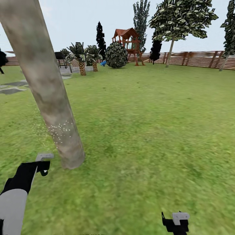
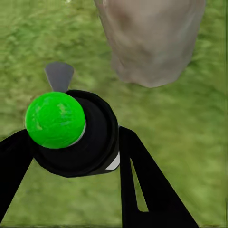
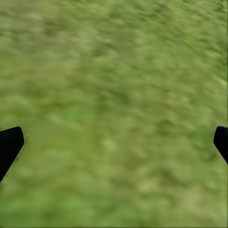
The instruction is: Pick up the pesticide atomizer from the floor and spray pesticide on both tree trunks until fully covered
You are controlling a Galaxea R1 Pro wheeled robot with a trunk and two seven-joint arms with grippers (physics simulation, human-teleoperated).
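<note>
Spraying looks to be the step in hand. The left gripper (image 2: 71, 142) is clamped around the pesticide atomizer (image 2: 78, 137), whose cap in the left wrist view shows a bright green dot, with the grey nozzle (image 2: 59, 76) pointing toward the base of the near tree trunk (image 1: 42, 85). In the head view that trunk leans from about 11 o'clock down to its foot near 8 o'clock, and the left gripper's pale bracket (image 1: 44, 157) sits just beside the foot, at about 8 o'clock. Fine white specks (image 1: 60, 130) dot the lower bark and drift over the lawn (image 1: 147, 130) to the trunk's left; I judge these to be spray landing.

The right gripper (image 1: 176, 222) hangs low at about 5 o'clock, its fingers (image 3: 9, 145) wide apart over bare grass, holding nothing.

To do this well, I would keep the nozzle square to the bark, sweep slowly up from the speckled patch, then work around the trunk's other sides, since only 1 small low patch shows specks. A 2nd tree (image 1: 169, 49) with a straight pale trunk stands far off at about 1 o'clock by the fence (image 1: 195, 58), well apart from the robot.
</note>
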